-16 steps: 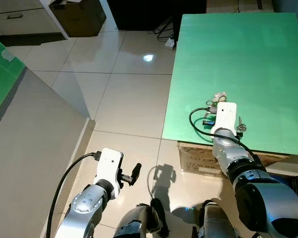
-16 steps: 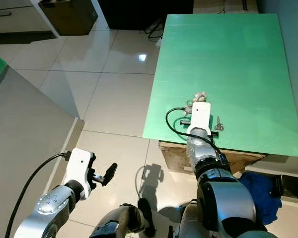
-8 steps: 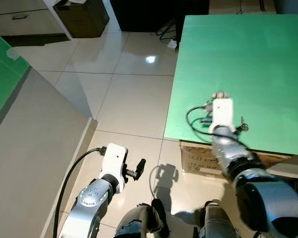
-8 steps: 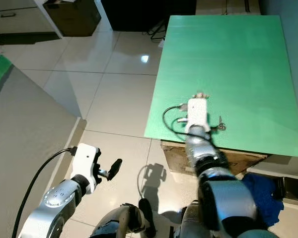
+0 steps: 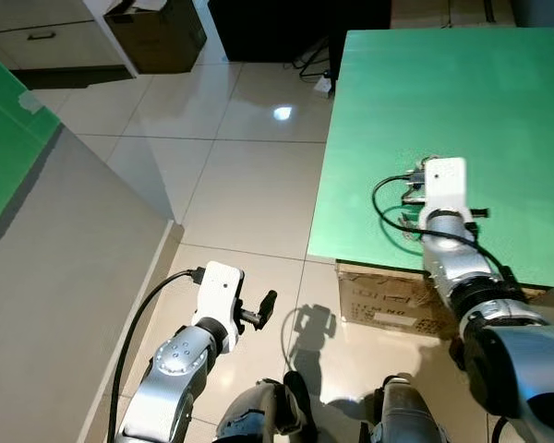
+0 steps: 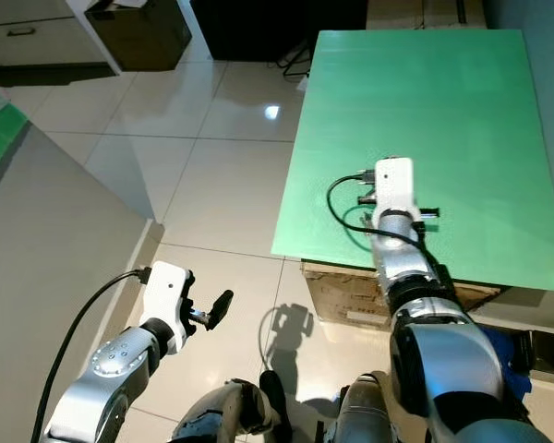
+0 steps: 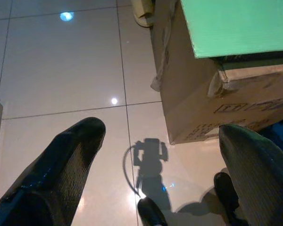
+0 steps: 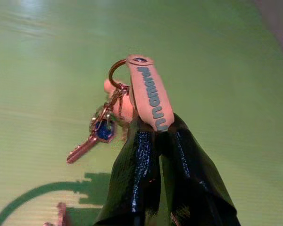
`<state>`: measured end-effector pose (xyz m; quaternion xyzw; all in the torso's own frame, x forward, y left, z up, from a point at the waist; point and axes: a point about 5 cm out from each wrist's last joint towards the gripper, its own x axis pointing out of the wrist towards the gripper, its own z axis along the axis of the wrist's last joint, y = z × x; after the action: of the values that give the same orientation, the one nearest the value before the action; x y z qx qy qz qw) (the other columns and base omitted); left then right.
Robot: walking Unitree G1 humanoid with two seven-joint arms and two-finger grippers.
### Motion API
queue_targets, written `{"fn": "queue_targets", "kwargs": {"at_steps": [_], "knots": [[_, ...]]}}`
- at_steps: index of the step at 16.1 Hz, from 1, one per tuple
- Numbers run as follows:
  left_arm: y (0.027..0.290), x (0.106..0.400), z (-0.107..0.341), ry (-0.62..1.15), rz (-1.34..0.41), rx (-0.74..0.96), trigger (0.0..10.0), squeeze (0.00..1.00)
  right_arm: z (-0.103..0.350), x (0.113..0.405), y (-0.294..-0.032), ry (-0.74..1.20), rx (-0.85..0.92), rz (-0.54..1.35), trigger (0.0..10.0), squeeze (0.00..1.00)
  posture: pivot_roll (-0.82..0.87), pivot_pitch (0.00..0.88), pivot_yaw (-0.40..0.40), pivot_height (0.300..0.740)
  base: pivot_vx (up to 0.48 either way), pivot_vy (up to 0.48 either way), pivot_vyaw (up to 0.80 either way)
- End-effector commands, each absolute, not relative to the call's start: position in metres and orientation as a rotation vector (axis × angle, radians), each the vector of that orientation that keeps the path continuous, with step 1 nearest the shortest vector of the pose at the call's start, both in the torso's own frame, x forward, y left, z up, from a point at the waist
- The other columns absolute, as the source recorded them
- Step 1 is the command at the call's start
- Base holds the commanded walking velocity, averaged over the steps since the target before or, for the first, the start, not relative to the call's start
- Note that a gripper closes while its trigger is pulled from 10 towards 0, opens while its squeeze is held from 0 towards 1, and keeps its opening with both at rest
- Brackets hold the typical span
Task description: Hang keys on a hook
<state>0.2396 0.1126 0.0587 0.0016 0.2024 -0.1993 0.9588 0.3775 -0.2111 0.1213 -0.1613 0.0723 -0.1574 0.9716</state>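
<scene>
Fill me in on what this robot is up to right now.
The right gripper is shut on the tan strap of a bunch of keys, holding it just above the green table; a key and a ring dangle from the strap. The left gripper hangs open over the tiled floor, idle, beside the cardboard box under the table. No hook can be seen.

tag point(image 8: 150, 98) lettering blurred, keys point(image 8: 100, 130) small and indistinct

a pale peach strap point(image 8: 150, 99) with grey lettering sits between the black fingers point(image 8: 137, 174) of the right gripper point(image 8: 156, 136); coppery keys point(image 8: 96, 129) hang beside it over a green tabletop point(image 8: 226, 70).
</scene>
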Motion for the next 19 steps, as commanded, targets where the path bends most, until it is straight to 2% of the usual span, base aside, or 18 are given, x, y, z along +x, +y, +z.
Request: {"fn": "queue_targets", "kwargs": {"at_steps": [1, 7, 11, 14, 17, 19], "knots": [[0.118, 0.239, 0.053, 0.428, -0.384, 0.007, 10.0, 0.00, 0.126, 0.381, -0.201, 0.125, -0.318, -0.292, 0.0, 0.00, -0.18, 0.185, 0.246, 0.740, 0.000, 0.000, 0.00], [0.112, 0.257, 0.050, 0.404, -0.339, -0.031, 10.0, 0.00, 0.153, 0.394, -0.197, 0.058, -0.259, -0.224, 0.0, 0.00, -0.19, 0.113, 0.204, 0.740, 0.000, 0.000, 0.00], [0.110, 0.277, 0.044, 0.406, -0.301, -0.059, 10.0, 0.00, 0.181, 0.402, -0.201, -0.028, -0.212, -0.171, 0.0, 0.00, -0.21, 0.006, 0.163, 0.740, 0.000, 0.000, 0.00], [0.118, 0.295, 0.044, 0.402, -0.247, -0.041, 10.0, 0.00, 0.192, 0.403, -0.202, -0.076, -0.149, -0.113, 0.0, 0.00, -0.22, 0.000, 0.147, 0.740, 0.000, 0.000, 0.00], [0.131, 0.309, 0.048, 0.372, -0.186, -0.053, 10.0, 0.00, 0.177, 0.393, -0.200, -0.072, -0.074, -0.050, 0.0, 0.00, -0.21, 0.000, 0.130, 0.740, 0.000, 0.000, 0.00], [0.139, 0.310, 0.047, 0.369, -0.153, -0.084, 10.0, 0.00, 0.155, 0.378, -0.194, -0.053, -0.105, -0.012, 0.0, 0.00, -0.21, 0.000, 0.125, 0.740, 0.000, 0.000, 0.00]]}}
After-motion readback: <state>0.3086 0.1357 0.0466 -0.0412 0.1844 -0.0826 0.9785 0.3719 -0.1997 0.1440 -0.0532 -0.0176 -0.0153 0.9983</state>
